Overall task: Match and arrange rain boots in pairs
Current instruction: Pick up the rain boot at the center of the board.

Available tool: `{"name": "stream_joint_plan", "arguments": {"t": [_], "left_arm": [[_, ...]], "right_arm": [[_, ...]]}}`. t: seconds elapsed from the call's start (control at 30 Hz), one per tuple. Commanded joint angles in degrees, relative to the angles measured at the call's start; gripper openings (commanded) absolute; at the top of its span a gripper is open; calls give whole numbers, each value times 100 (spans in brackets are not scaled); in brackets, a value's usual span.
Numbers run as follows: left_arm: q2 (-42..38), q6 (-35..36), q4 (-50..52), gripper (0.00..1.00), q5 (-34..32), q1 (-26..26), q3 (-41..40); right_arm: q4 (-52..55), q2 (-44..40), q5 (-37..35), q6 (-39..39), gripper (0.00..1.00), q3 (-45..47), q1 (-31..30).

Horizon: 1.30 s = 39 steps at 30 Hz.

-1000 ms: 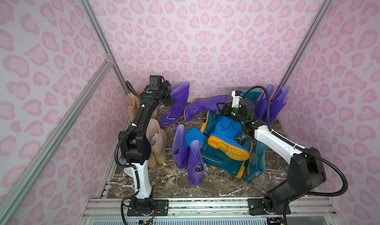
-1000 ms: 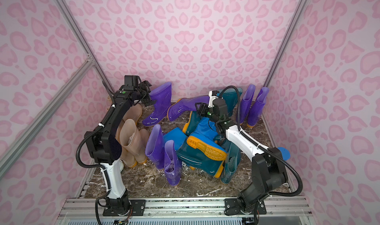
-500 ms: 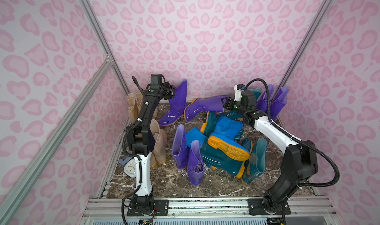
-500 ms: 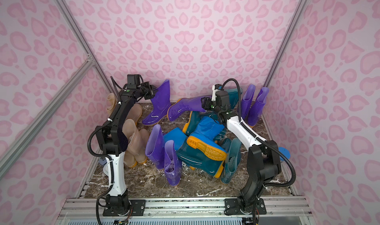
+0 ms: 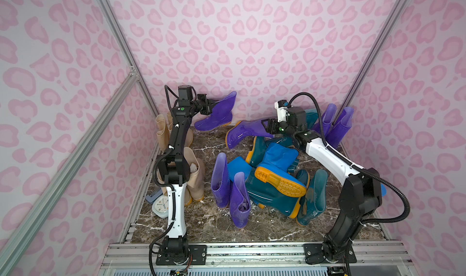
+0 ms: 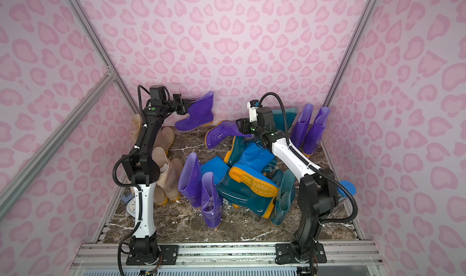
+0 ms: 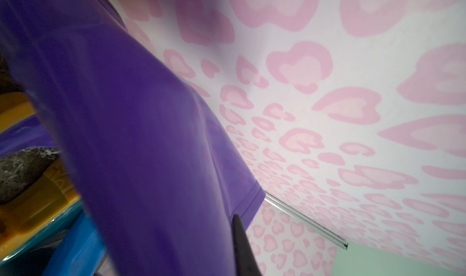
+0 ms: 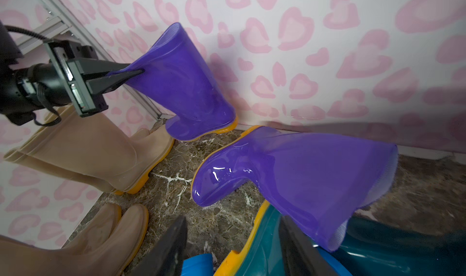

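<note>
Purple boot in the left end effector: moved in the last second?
Yes. The purple boot, pinched at its cuff by the left end effector, shifted toward the back wall; its sole was further out on the marble floor.

Left gripper (image 5: 215,102), open a second ago, now pinches the shaft rim of the standing purple boot (image 5: 218,116). This boot has shifted toward the back edge of the floor (image 5: 201,146). Right gripper (image 5: 264,125) has stayed near the mouth of the lying purple boot (image 5: 244,133).
</note>
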<state>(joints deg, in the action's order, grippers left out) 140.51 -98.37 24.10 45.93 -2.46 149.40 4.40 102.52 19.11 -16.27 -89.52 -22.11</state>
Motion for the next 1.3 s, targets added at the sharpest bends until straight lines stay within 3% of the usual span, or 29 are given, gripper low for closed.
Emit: {"name": "stream_joint_plan", "arguments": {"t": [0.0, 0.17, 0.37, 0.5, 0.97, 1.07, 1.13, 1.17, 1.23, 1.27], "left_arm": [[-187, -27, -912, 3, 723, -83, 107], [-403, -18, -899, 3, 975, -189, 110], [-514, 2, -808, 3, 1503, -328, 111], [-585, 372, -322, 3, 1731, -460, 105], [-892, 1494, 1001, 2, 2255, -1073, 83], [-966, 1818, 1397, 2, 2251, -1166, 68], [-1011, 1871, 1461, 2, 2253, -1178, 30], [-1027, 1886, 1440, 2, 2229, -1191, 22], [-1026, 1850, 1410, 2, 2219, -1208, 10], [-1031, 1842, 1377, 10, 2213, -1220, 12]], "right_arm": [[96, 84, 83, 599, 65, -156, -115], [21, 47, 93, 1413, 72, -244, -205], [-901, -309, 286, 2614, 80, 400, -206], [-1693, -428, 290, 2647, 87, 819, -79], [-628, 461, 1793, 3429, 86, -505, 342], [-635, 471, 1987, 3456, 79, -486, 372], [-734, 458, 2153, 3376, 69, -393, 405], [-740, 453, 2290, 3326, 59, -378, 407], [-752, 415, 2470, 3176, 26, -366, 387], [-829, 352, 2541, 3079, 9, -277, 375]]}}
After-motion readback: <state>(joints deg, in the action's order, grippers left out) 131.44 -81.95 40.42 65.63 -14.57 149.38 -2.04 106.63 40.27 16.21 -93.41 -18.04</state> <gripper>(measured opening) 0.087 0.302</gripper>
